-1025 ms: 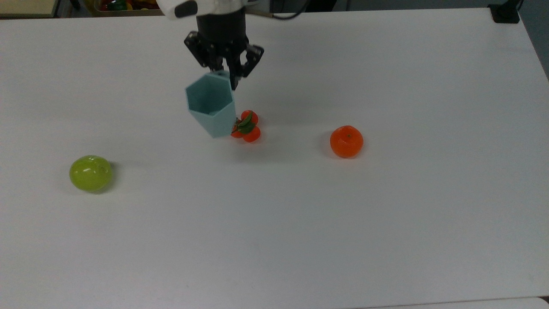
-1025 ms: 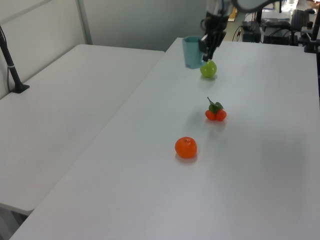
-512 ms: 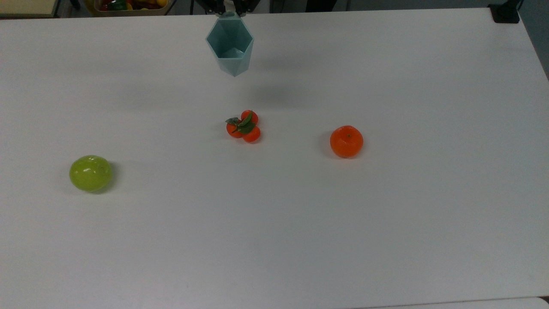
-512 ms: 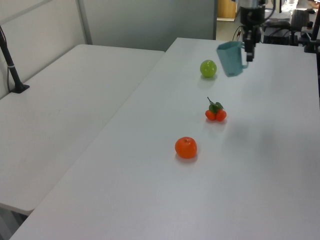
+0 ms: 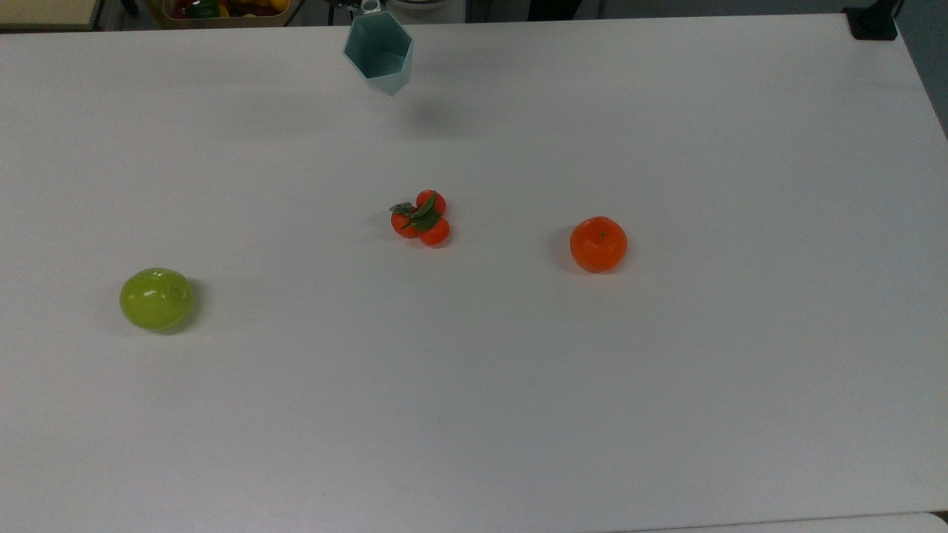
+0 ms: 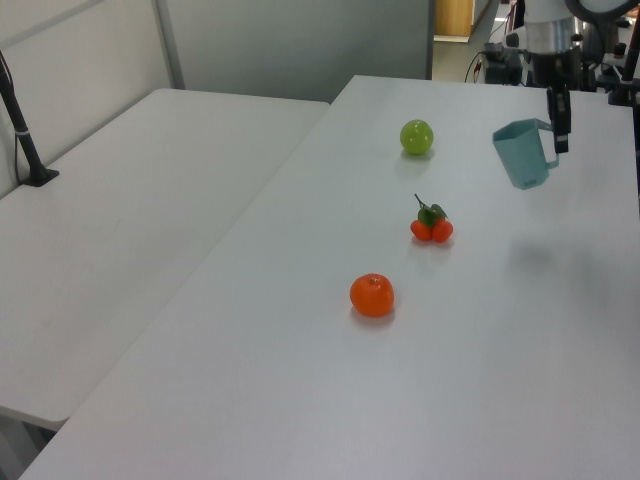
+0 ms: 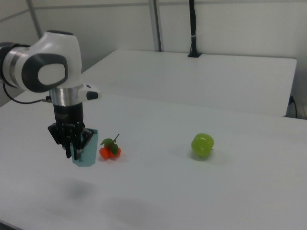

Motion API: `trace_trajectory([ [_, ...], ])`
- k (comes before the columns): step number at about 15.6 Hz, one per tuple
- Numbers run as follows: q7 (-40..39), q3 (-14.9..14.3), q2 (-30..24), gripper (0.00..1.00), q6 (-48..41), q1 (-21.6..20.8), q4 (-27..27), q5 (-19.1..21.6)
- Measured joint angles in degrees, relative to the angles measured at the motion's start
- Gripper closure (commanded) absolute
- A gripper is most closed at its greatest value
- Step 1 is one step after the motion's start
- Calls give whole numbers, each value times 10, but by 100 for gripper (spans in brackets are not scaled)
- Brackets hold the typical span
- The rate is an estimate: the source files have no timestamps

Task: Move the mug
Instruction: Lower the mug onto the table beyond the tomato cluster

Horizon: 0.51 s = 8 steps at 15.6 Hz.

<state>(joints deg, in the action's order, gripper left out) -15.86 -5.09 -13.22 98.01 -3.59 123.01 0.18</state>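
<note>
A: Near to far in the top view, what lies on the table?

B: The apple at 8 o'clock, the tomatoes near the middle, the orange at 3 o'clock. At 12, by the far edge, hangs the mug, well apart from all three.

A: Held?

B: Yes. In the right view the gripper is clamped on its handle side, and a shadow below shows it is off the table.

A: How far along?

B: Lifted and carried; setting down and letting go remain, I judge.

A: And against a second ago?

B: Then the mug hung just over the tomatoes; half a second ago it was already near the far edge. The fruit has not stirred
</note>
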Motion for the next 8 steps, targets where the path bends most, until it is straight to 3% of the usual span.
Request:
trace_trajectory([
  [8,-10,-26,-11,100,167,3,112,0],
])
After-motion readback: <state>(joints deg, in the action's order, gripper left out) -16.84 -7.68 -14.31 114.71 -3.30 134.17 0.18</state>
